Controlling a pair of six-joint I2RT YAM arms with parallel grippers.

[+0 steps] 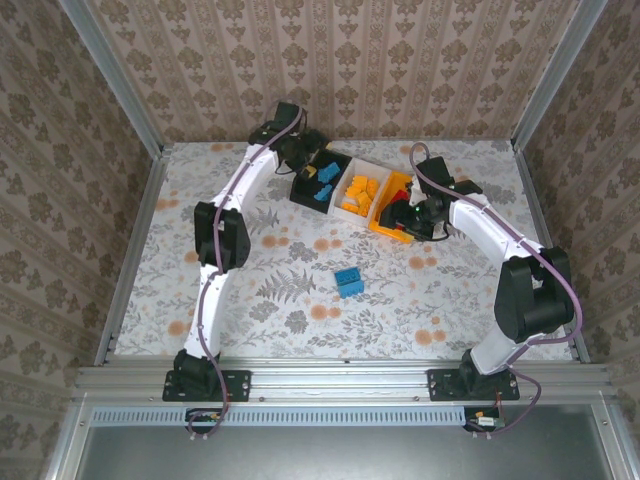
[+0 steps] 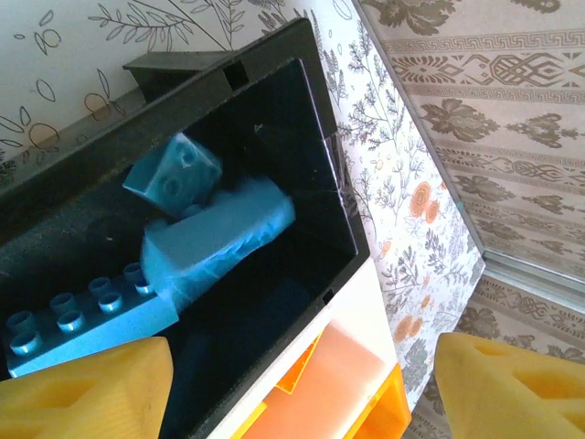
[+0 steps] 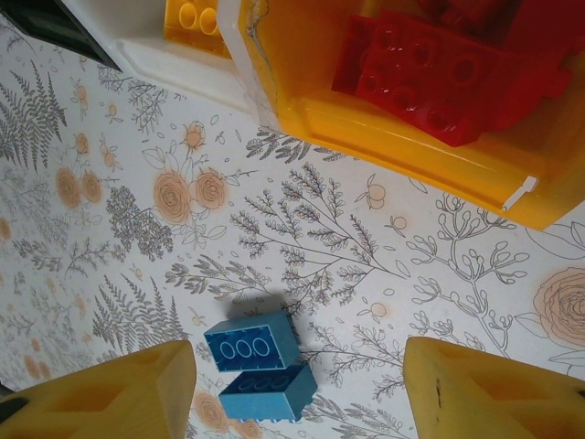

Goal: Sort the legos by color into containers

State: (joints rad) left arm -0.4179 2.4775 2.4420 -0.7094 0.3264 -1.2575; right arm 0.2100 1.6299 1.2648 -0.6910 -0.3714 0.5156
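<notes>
Blue legos side by side, long axes roughly left-right.

Left arm and right arm are wearing white shells with black joint housings. Purplish cable is running along each. Black base plates are anchoring both. Pincer fingers are showing yellow, wedge-shaped.

Glossy plastic orange-yellow bin; red bricks smooth, seemingly plastic

bright, even light; soft shadows; blue brick motion-blurred in left wrist view; fingers defocused.
</notes>
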